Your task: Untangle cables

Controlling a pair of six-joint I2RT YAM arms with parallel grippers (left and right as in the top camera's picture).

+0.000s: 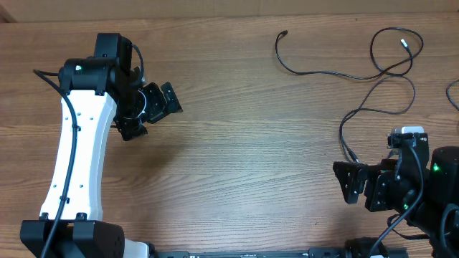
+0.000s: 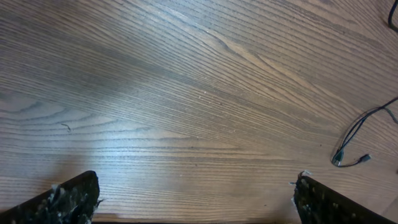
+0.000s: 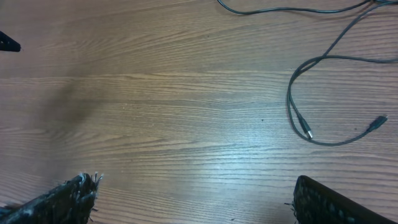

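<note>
Both sets of jaws stand spread wide and grip nothing, above a wood-grain table [image 1: 244, 165]. Places here are given from the right gripper [image 1: 358, 185], low at the right edge of the overhead view.

Far to its left, the white left arm [image 1: 77, 136] reaches up the table. The left gripper [image 1: 152, 115] hangs over bare wood, well apart from the right gripper, with its fingers splayed toward the right. Its wrist camera shows two worn black fingertips [image 2: 74, 196] at the bottom corners, with wood grain between them.

The cables [image 1: 343, 129] lie flat on the table above the right gripper in the overhead view. One thin black cord starts at a small dark plug [image 1: 285, 33] up and to the left of the right gripper. It sweeps right and loops round to a silver-tipped end [image 1: 404, 42] high above that gripper. A second cord crosses the first near that loop, curls down and ends just above the right gripper. It does not touch the gripper.

From the right wrist camera, the second cord bends in a hairpin ahead of the right-hand finger. Its plug end [image 3: 306, 132] lies near another small plug [image 3: 376, 122]. The right gripper's fingers point left, toward the middle of the table.
</note>
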